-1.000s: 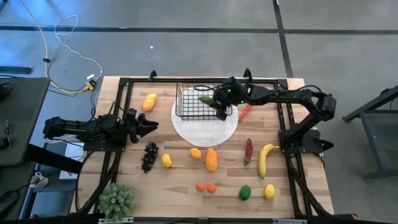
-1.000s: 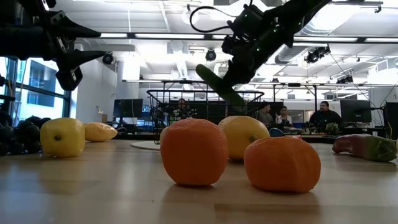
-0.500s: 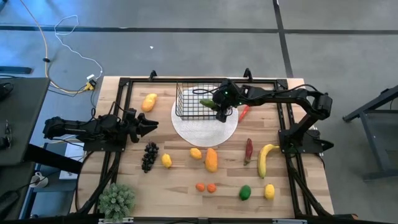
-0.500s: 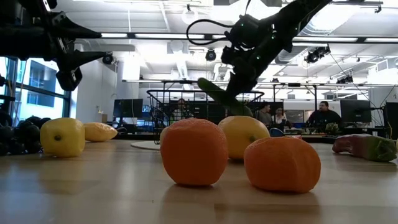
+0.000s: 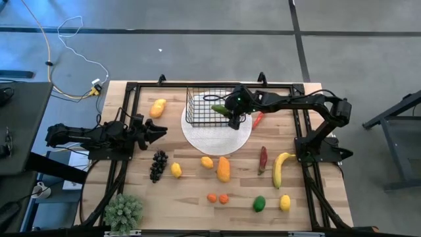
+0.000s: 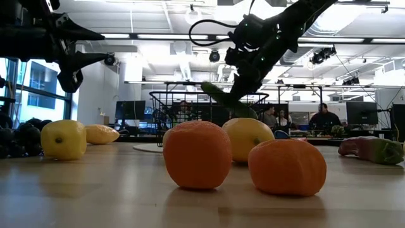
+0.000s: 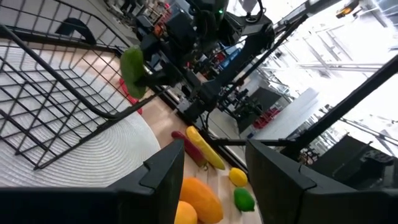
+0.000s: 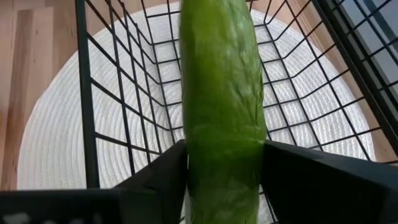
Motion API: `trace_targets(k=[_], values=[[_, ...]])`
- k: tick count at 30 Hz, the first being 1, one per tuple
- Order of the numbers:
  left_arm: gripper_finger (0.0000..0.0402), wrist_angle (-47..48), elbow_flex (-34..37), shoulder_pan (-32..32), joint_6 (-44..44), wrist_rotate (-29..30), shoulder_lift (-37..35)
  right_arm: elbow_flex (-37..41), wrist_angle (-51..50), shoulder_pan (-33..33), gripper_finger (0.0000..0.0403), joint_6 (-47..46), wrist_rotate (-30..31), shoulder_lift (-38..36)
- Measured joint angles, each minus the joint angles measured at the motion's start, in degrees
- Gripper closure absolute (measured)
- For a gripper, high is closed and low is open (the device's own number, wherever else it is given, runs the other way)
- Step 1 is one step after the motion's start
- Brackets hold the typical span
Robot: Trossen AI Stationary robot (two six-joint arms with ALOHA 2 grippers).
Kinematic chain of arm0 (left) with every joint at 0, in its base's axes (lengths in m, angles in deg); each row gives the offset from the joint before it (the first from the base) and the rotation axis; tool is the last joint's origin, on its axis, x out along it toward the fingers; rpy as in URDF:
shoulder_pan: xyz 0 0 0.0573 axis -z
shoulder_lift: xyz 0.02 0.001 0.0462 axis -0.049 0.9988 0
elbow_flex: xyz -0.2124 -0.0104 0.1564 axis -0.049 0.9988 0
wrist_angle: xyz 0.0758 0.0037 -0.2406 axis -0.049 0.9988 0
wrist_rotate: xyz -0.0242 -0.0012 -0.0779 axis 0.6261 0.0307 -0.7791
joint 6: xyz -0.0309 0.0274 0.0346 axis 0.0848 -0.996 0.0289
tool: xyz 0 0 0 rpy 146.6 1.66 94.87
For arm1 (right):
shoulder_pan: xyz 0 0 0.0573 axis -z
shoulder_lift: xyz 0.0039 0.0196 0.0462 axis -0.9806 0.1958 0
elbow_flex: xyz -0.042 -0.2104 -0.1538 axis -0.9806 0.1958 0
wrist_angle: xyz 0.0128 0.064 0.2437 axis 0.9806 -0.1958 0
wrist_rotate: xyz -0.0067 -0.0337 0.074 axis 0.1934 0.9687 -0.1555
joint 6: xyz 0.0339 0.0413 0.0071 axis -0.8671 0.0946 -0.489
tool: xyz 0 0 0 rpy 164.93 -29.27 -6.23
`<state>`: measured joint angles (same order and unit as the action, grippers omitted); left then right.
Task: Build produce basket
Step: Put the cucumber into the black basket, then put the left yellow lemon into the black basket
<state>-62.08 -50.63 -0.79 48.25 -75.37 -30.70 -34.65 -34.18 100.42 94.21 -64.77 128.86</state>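
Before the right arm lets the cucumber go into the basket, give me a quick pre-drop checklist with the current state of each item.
1. Cucumber sits between the right claw fingers: ok, both fingers flank it in the right wrist view.
2. Cucumber is over the basket opening: ok, wire sides surround it in the right wrist view.
3. Basket rests on the white plate: ok.
4. Basket floor below is free of other produce: ok in the part that shows; the cucumber hides the rest.
5. Left claw is out of the way: ok, it waits left of the plate.
6. Grip is already loosening: cannot tell.
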Motion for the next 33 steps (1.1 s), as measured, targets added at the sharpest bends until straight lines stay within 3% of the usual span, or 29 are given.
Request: trace_targets(k=[13,19,28,33], values=[[0.0241,0.00,0.00,0.00,0.00,3.81,0.00,0.00,0.07,-0.28,0.0218,-1.98,0.30,-1.07],[0.0241,0.00,0.00,-0.02,-0.02,4.27,0.00,-1.56,-1.25,-0.28,0.0218,-7.88,4.05,-3.75],[0.0241,-0.95,-0.16,-0.02,3.88,6.33,-0.01,-13.54,-14.25,-1.53,0.0217,-14.53,4.88,-4.46],[0.0241,-0.85,-2.74,-0.02,3.38,5.75,0.00,-20.37,-19.78,-2.51,0.0217,-14.19,9.18,-4.46]])
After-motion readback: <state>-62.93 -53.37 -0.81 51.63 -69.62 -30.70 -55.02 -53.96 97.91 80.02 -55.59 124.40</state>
